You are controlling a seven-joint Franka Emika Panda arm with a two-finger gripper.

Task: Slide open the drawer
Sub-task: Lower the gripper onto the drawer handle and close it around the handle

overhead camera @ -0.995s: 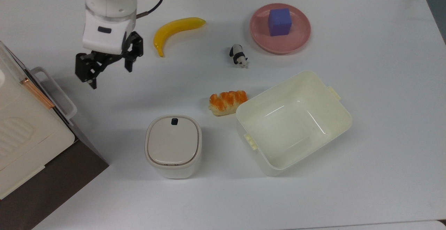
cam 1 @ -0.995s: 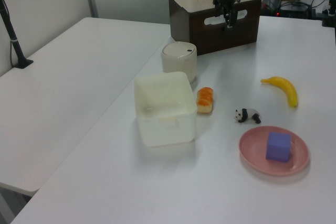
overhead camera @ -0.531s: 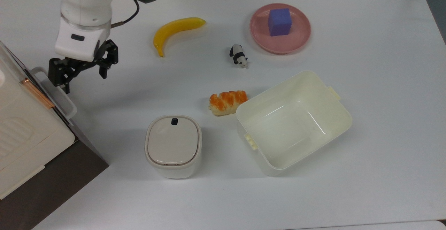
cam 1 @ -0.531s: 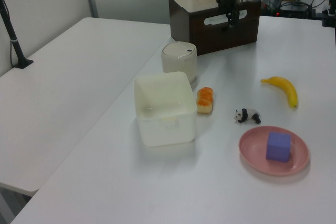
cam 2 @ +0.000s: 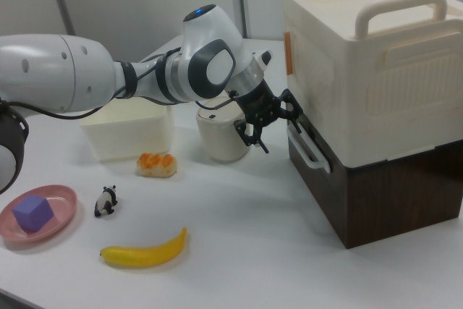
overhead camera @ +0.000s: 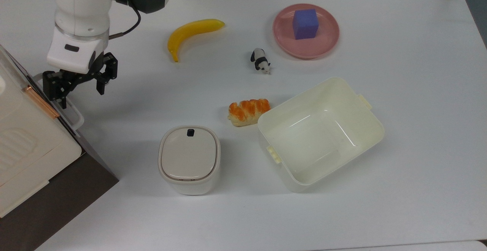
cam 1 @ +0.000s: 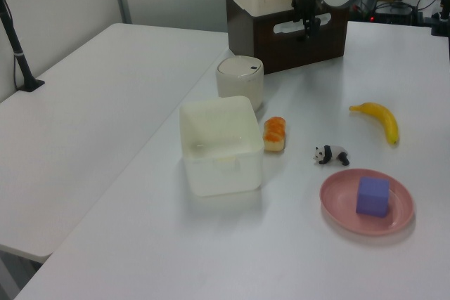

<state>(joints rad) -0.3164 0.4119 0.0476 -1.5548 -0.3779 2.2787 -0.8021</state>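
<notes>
The gripper (overhead camera: 78, 85) has black fingers under a white wrist housing, with a grey joint above. Just beside its jaws, the drawer (cam 2: 376, 186) shows a dark brown woodgrain front and a white loop handle (cam 2: 307, 148); the box stacked above it (cam 2: 369, 56) is cream with an orange-copper clip. Farther from the jaws, the banana (overhead camera: 192, 34) is yellow, the lidded bin (overhead camera: 189, 159) off-white with a small black mark on its lid, and the bread roll (overhead camera: 248, 111) tan striped with orange. The panda figure (overhead camera: 260, 61) is black and white. The tub (overhead camera: 319, 133) is cream. Farthest off, a purple cube (overhead camera: 305, 23) sits on a pink plate (overhead camera: 327, 42). The table (overhead camera: 399, 91) is white.
</notes>
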